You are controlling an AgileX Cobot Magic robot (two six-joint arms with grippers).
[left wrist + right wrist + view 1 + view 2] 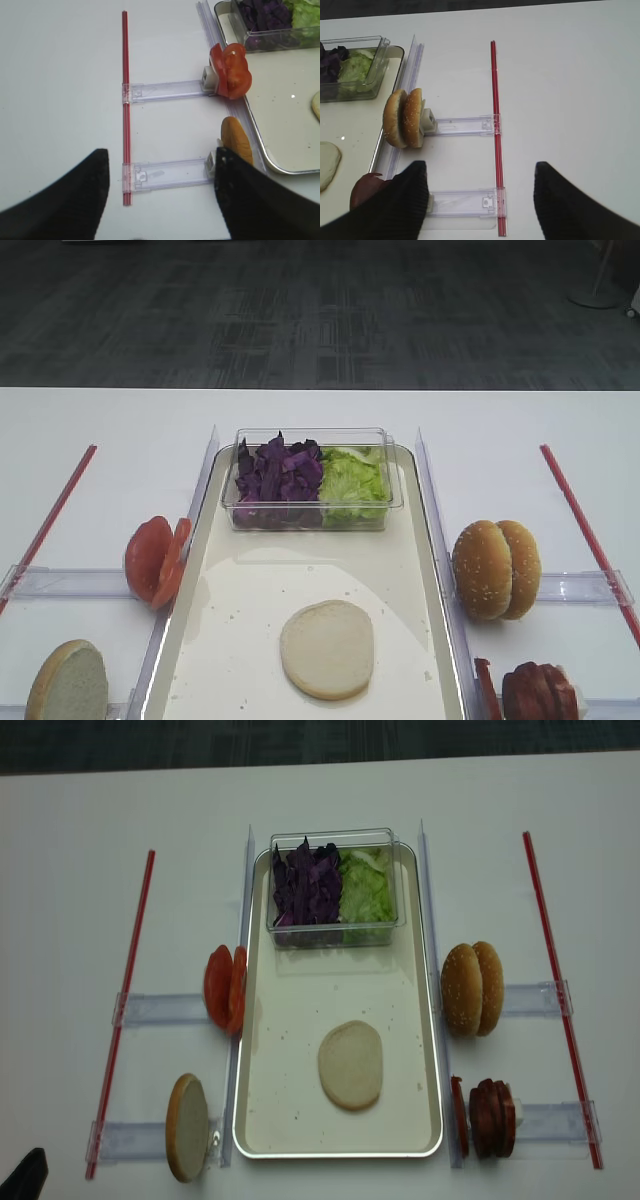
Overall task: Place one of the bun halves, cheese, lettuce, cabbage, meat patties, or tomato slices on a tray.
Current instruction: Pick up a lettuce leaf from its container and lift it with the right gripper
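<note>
A bun half point(327, 649) lies cut face up on the cream tray point(250, 600). At the tray's far end a clear tub holds purple cabbage point(277, 478) and green lettuce point(352, 480). Tomato slices point(231, 70) and another bun half point(236, 142) stand on edge left of the tray. Two bun halves point(404, 118) and meat patties point(487, 1116) stand on its right. My left gripper point(161, 152) hangs open high above the table, well away from the left bun. My right gripper point(480, 165) is open too, its fingers high above the table. No cheese is in view.
The clear tub point(335, 925) takes up the tray's far end. Clear plastic rails point(160, 1010) run outward from each food stand to long red rods point(125, 990) point(555, 970) on both sides. Clear strips point(432, 510) border the tray.
</note>
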